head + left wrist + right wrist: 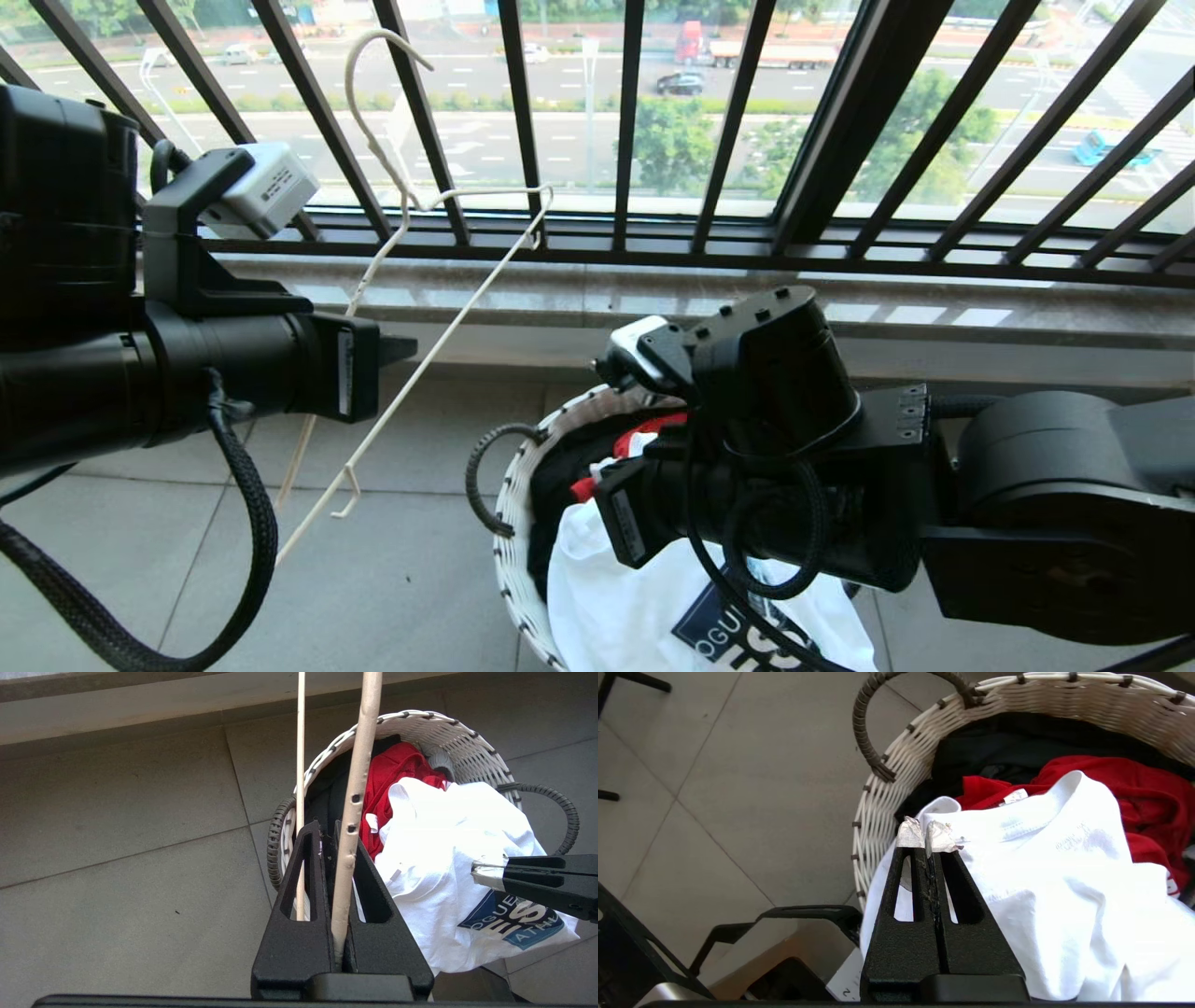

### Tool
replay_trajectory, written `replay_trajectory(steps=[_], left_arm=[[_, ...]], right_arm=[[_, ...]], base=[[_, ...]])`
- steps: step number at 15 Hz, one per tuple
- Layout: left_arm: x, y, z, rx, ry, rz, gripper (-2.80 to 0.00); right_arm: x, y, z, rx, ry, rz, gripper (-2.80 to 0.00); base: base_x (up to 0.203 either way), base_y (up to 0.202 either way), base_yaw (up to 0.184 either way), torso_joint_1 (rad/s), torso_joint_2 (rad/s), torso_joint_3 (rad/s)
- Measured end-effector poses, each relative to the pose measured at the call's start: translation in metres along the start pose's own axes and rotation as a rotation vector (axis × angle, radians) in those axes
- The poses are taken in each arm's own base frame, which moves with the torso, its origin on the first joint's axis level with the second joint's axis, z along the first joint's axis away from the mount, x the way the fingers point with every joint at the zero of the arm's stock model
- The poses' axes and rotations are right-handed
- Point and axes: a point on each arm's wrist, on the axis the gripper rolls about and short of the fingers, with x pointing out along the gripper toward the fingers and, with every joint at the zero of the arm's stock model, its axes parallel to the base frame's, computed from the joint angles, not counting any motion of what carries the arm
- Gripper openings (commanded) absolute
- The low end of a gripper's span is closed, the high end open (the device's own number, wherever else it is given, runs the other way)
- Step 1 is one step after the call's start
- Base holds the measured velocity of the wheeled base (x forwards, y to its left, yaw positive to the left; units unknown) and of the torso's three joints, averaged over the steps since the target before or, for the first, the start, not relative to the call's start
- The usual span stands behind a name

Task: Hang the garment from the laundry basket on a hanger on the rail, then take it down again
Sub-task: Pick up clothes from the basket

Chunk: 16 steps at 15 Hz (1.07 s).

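On the left of the head view, the left arm reaches level across the frame, and the left gripper [334, 844] has its black jaws clamped on the thin cream-white wire-like hanger [439, 341]. In the left wrist view one thick cream bar of the hanger runs between the jaws, while a thinner bar passes behind one slotted finger. The hanger hangs tilted in the air before the black barred window railing [635, 121], its long curved hook uppermost and its lower end over the grey tiled floor [392, 579].

Right of it, on the floor, stands the small round white woven laundry basket [512, 523] with dark loop handles. A black garment [1008, 742] and a red garment [1134, 784] lie inside. The white short-sleeved T-shirt [1064, 877] with a dark blue chest logo sits on top, spilling over the near rim.

On the right, the right arm comes in low and angles down over the basket. The right gripper [927, 835] has its jaws pressed together, tape-wrapped tips at the T-shirt's edge near the collar; whether cloth is pinched between them cannot be told.
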Motion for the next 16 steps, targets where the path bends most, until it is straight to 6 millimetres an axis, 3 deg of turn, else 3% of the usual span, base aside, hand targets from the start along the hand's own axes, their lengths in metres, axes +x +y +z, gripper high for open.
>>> replay_trajectory(steps=[4,5,9,16], left_arm=[[-0.003,0.006,0.005,-0.009,-0.021,0.026,-2.8],[-0.005,0.008,0.007,-0.012,-0.033,0.037,-2.8],[-0.024,0.018,0.016,-0.007,-0.091,0.078,-2.8],[-0.044,0.018,0.02,0.008,-0.146,0.079,-2.8]], right_arm=[[0.015,0.0,-0.002,-0.142,0.051,-0.147,-2.8],[0.019,0.0,0.0,-0.189,0.07,-0.196,0.0],[0.044,-0.001,0.008,-0.32,0.163,-0.317,0.0],[0.096,-0.02,-0.003,-0.53,0.304,-0.546,0.0]], base=[[0.0,0.0,0.0,0.0,0.0,0.0],[0.0,0.0,0.0,0.0,0.0,0.0],[0.0,0.0,0.0,0.0,0.0,0.0],[0.0,0.0,0.0,0.0,0.0,0.0]])
